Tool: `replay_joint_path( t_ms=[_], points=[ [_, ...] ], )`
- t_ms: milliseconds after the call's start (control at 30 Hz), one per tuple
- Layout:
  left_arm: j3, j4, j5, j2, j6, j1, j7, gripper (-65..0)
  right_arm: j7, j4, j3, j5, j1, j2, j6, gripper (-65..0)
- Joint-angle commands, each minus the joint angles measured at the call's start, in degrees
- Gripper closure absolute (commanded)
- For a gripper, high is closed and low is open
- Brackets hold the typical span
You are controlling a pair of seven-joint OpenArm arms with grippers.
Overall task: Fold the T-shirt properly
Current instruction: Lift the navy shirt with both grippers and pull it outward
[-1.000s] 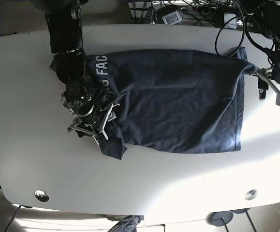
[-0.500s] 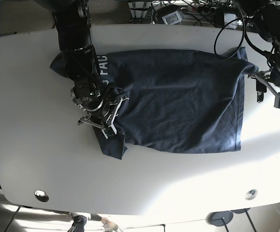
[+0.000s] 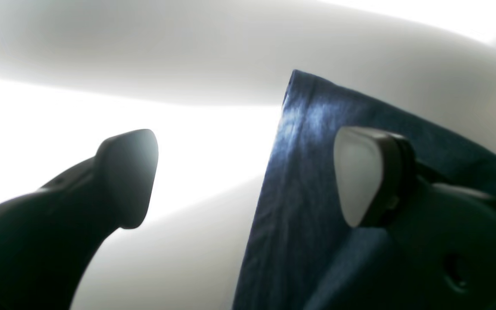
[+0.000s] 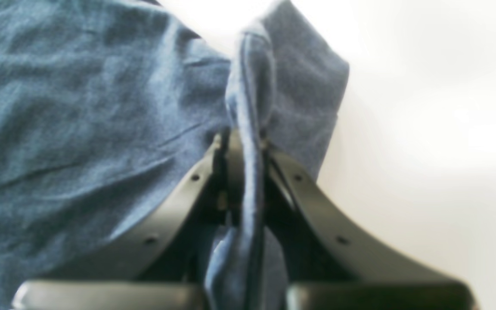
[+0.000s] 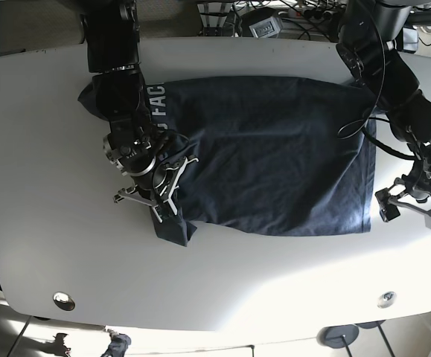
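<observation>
The T-shirt (image 5: 275,156) lies lengthwise left-right on the worktop (image 5: 44,134). The right gripper (image 5: 155,201) pinches its sleeve; the left gripper (image 5: 409,212) stands apart beside the hem, bare worktop around.

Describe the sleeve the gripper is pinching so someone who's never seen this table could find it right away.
Start at the white table, where a navy T-shirt lies spread flat. Follow its edge nearest the white lettering toward the table's front, to the right gripper. The sleeve is the one bunched flap sticking out past the shirt's straight edge, clamped there.
</observation>
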Motion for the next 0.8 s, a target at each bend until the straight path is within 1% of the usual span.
replay_joint_path(
  t_ms=[33,67,133,167,233,300,433,467,500,567,633,800],
  points=[
    [3.0,-6.0,-0.6,-1.9,0.1,-3.6,-4.8,-61.2,1.4,1.4,0.1,0.2,1.3,0.0,-0.09,-1.9],
    [5.1,-11.7,-0.7,-2.8,0.1,-5.4,-7.6,-61.2,1.4,1.9,1.6,0.2,1.2,0.0,-0.09,-1.9],
    [7.5,-19.4,-0.8,-3.1,0.1,-8.5,-11.3,-61.2,1.4,3.0,4.9,0.4,0.8,-0.4,0.09,-1.9],
    [8.4,-24.3,-0.7,-3.4,0.1,-10.3,-13.8,-61.2,1.3,3.4,6.7,2.5,0.3,-0.4,0.96,-1.9],
    [9.0,-30.4,-0.8,-4.7,0.1,-12.1,-16.4,-61.2,1.0,5.0,9.1,6.2,0.3,0.1,2.63,-1.9],
    [9.2,-35.8,-0.8,-4.9,0.1,-13.7,-19.2,-61.2,1.0,5.2,11.2,7.4,0.3,0.1,3.07,-1.9],
    [9.2,-39.8,-0.8,-4.6,-0.1,-14.2,-19.8,-61.2,0.7,6.6,12.5,7.6,0.0,0.1,3.16,-1.9],
    [10.2,-39.9,-0.8,-3.0,-0.3,-14.1,-19.8,-61.2,-0.1,6.8,13.7,7.6,0.0,0.3,3.16,-1.9],
    [11.3,-39.8,-0.8,-2.2,-1.2,-14.1,-19.8,-61.2,-0.4,7.3,14.2,7.7,0.0,0.3,3.25,-1.9],
    [13.8,-40.2,-0.8,-1.4,-4.7,-13.8,-19.7,-61.0,-0.5,9.1,14.7,7.8,0.0,0.2,3.25,-1.9],
    [15.0,-40.0,-0.8,0.1,-6.8,-12.2,-19.7,-54.7,-0.5,9.1,14.7,7.8,0.0,0.4,3.25,-1.9],
    [14.7,-40.0,-0.8,0.2,-7.6,-11.9,-19.3,-31.7,-0.5,9.8,14.7,7.7,0.0,1.3,3.25,-1.9]
  ],
)
